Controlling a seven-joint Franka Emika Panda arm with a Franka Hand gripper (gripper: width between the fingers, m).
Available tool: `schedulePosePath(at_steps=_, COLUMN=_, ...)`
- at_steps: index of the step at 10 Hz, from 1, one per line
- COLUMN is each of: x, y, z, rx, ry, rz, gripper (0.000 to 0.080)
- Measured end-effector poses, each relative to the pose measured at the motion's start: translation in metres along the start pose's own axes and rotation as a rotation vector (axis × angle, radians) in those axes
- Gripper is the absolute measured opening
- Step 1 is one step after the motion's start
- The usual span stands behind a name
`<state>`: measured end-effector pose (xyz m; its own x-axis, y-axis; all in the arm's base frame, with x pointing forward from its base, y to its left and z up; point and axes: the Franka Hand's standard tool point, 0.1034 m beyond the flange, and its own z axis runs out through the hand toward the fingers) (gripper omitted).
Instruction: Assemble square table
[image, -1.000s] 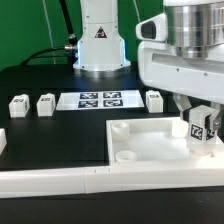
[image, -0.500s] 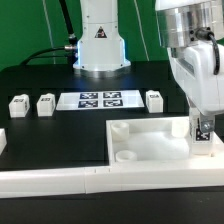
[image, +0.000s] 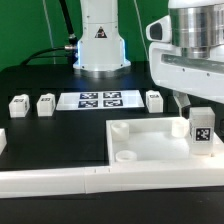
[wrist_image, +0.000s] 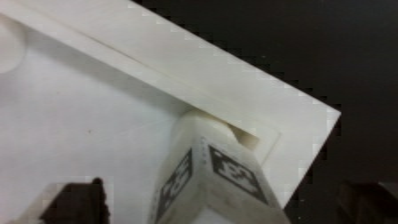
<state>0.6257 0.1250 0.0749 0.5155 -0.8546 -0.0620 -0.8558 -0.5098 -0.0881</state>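
**Exterior view.** The arm (image: 190, 65) leaves the frame at one o'clock and the robot base (image: 100, 45) at twelve, so their upper parts go unseen. The square table top (image: 160, 150) is clipped at three o'clock, the barrier wall (image: 50, 182) at four and eight. At nine o'clock a white piece (image: 2, 140) shows only a sliver (its kind cannot be told). Tags on the three loose leg blocks (image: 46, 103) are too small to read.

**Wrist view.** The upright leg block (wrist_image: 210, 135) bears a blurred tag (wrist_image: 235, 178). The gripper (wrist_image: 231, 202) shows only two dark fingertips (wrist_image: 79, 203), cut by the frame edge.
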Motion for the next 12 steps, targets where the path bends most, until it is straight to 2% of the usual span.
schedulePosePath(at_steps=3, x=0.0010, y=0.0003, z=0.0003, rx=-0.003, ry=0.004, rz=-0.235, gripper=0.0648)
schedulePosePath(at_steps=5, x=0.0035, y=-0.0016, z=0.0010, rx=-0.029, ry=0.033, rz=-0.631, gripper=0.0648)
schedulePosePath(at_steps=6, x=0.0049, y=-0.0046, z=0.0007, rx=-0.013, ry=0.053, rz=-0.710, gripper=0.0648)
schedulePosePath(at_steps=7, x=0.0045, y=-0.0044, z=0.0012, rx=-0.009, ry=0.052, rz=-0.660, gripper=0.0648)
schedulePosePath(at_steps=8, x=0.0045, y=-0.0045, z=0.0013, rx=-0.008, ry=0.052, rz=-0.627, gripper=0.0513)
schedulePosePath(at_steps=9, x=0.0044, y=-0.0045, z=0.0013, rx=-0.006, ry=0.052, rz=-0.574, gripper=0.0513)
schedulePosePath(at_steps=10, x=0.0043, y=-0.0045, z=0.0013, rx=-0.005, ry=0.052, rz=-0.531, gripper=0.0375)
schedulePosePath(at_steps=11, x=0.0056, y=-0.0026, z=0.0021, rx=-0.007, ry=0.051, rz=-0.439, gripper=0.0294)
schedulePosePath(at_steps=12, x=0.0059, y=-0.0023, z=0.0022, rx=-0.005, ry=0.051, rz=-0.356, gripper=0.0294)
